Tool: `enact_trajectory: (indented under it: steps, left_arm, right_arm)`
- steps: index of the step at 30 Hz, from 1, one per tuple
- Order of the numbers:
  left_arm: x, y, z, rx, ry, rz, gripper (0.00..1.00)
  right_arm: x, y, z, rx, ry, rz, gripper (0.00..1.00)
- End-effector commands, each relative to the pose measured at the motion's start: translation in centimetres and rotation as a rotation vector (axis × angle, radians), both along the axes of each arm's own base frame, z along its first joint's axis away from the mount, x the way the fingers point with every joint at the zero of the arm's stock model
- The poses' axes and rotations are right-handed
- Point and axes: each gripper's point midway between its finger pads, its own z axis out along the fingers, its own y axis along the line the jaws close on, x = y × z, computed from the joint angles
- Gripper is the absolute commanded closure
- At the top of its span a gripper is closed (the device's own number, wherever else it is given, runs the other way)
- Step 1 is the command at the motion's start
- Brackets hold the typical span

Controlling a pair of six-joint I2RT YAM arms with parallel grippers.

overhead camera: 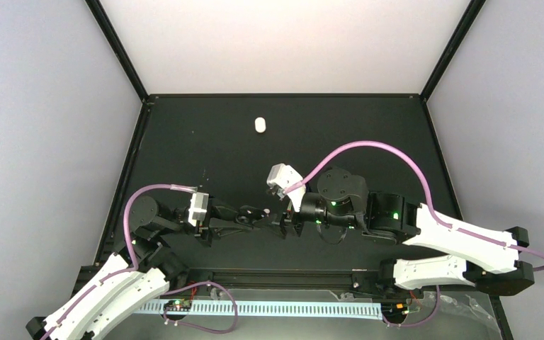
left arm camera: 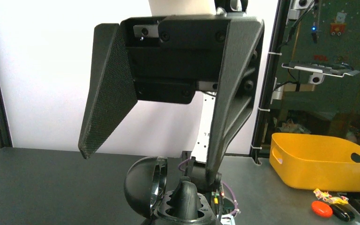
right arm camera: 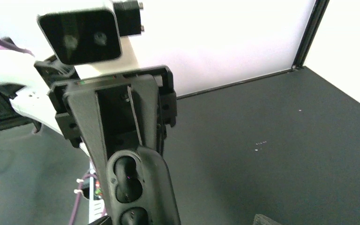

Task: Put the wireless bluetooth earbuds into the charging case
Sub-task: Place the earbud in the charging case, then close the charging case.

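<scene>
The black charging case [left arm camera: 143,187] is open, its round lid tipped up to the left above a body with dark wells [right arm camera: 127,185]. My left gripper [right arm camera: 126,157] is shut on the case and holds it above the table's near middle [overhead camera: 258,212]. My right gripper [left arm camera: 149,166] is open wide by the case, with one fingertip [left arm camera: 86,151] left of the lid. I cannot tell whether the wells hold black buds. A small white oval thing [overhead camera: 260,125] lies alone at the far middle of the mat. No loose earbuds show clearly.
Black frame posts and white walls enclose the black mat [overhead camera: 368,142]. Outside the cell on the right, a yellow bin [left arm camera: 323,161] stands beside a small red item [left arm camera: 322,209]. Both arms meet at the table's near middle.
</scene>
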Motion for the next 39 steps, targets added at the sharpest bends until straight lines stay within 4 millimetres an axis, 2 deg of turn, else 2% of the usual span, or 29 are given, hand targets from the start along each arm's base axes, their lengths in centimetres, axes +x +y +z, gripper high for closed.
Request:
enact_trajectory:
  steps: [1,7,15,23,28,33,35,39]
  left_arm:
    - [-0.6,0.4,1.8,-0.035,-0.046,-0.001,0.99]
    - [-0.6,0.4,1.8,-0.034,-0.045,-0.004,0.98]
    - [-0.7,0.4,1.7,-0.031,-0.047,-0.003,0.99]
    - [-0.7,0.5,1.7,-0.032,-0.05,0.001,0.98]
    - [-0.6,0.5,1.7,-0.03,-0.049,0.005,0.98]
    - [-0.7,0.6,1.7,-0.033,-0.051,0.005,0.99]
    - [-0.7,0.6,1.8,-0.035,-0.052,0.004,0.98]
    - [-0.8,0.7,2.0,-0.042,-0.054,0.003,0.99]
  right_arm:
    - [-0.3,0.2,2.9,0.069,0.002,0.014,0.19]
    - [0.3,1.0,3.0,0.077,0.0,-0.007,0.16]
    - [1.3,1.8,2.0,0.045,0.015,-0.057,0.15]
    - [1.0,1.7,2.2,0.062,0.02,-0.046,0.15]
    - [0.9,0.9,3.6,0.119,0.011,-0.051,0.15]
    - [1.5,0.4,3.9,0.129,0.002,-0.087,0.15]
    - [2.2,-0.2,4.0,0.148,0.003,-0.13,0.15]
    - [5.2,-2.3,3.7,0.173,0.05,-0.285,0.16]
